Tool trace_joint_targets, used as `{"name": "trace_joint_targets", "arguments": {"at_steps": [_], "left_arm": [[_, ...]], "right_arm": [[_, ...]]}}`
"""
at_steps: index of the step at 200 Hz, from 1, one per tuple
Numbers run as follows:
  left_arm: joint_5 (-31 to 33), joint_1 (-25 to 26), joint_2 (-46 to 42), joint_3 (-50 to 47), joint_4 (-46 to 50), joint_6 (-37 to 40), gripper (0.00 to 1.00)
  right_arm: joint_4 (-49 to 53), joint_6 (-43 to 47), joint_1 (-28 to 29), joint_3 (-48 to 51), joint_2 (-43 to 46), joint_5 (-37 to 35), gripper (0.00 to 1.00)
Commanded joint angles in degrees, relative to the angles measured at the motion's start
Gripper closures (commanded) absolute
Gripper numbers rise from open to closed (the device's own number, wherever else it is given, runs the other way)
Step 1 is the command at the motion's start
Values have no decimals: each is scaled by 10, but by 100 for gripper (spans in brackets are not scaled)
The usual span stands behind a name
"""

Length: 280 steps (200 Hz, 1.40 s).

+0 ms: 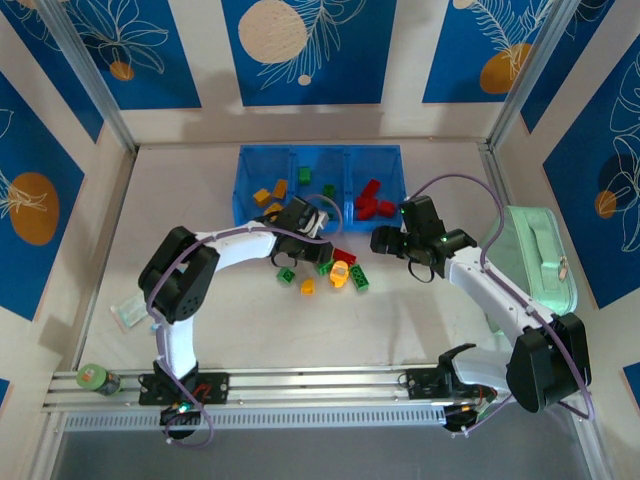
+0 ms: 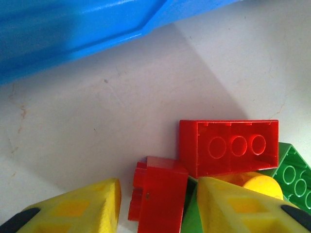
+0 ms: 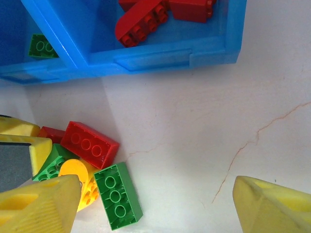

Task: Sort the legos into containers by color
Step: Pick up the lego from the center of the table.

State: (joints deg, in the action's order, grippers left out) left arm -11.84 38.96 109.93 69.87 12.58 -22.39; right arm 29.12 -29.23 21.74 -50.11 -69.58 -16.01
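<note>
The left gripper point(image 2: 158, 183) is held parted around a small red brick point(image 2: 158, 206), unclamped; the right gripper point(image 3: 155, 194) is spread wide, empty. The containers point(image 1: 242, 200) are partly filled by colour; about 7 legos point(image 1: 340, 273) are left loose beside them.

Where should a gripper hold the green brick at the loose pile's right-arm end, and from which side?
I'd grip the green brick from straight above, across its two long flat sides, near the end away from the red brick. It lies flat, studs down; one long side faces bare table, the orange piece crowds the other.
</note>
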Motion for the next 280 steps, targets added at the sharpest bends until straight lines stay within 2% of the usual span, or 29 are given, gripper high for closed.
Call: {"name": "trace_joint_targets", "arguments": {"at_steps": [1,95,121,151,195,280], "left_arm": [[-8,-1,27,6,15,1,56],[0,0,33,12,26,4,69],[2,1,-1,11,25,5,74],[-15,0,-44,21,6,9,76],[-51,3,-34,100,9,11,77],[-59,14,96,317,57,22,77]], "right_arm": [[0,-9,-3,5,16,10,18],[3,-10,-6,5,21,8,18],[10,-15,-6,8,28,-8,19],[39,-45,-21,23,38,-50,20],[41,-67,-50,75,70,-36,20],[23,-74,-60,118,91,8,20]]}}
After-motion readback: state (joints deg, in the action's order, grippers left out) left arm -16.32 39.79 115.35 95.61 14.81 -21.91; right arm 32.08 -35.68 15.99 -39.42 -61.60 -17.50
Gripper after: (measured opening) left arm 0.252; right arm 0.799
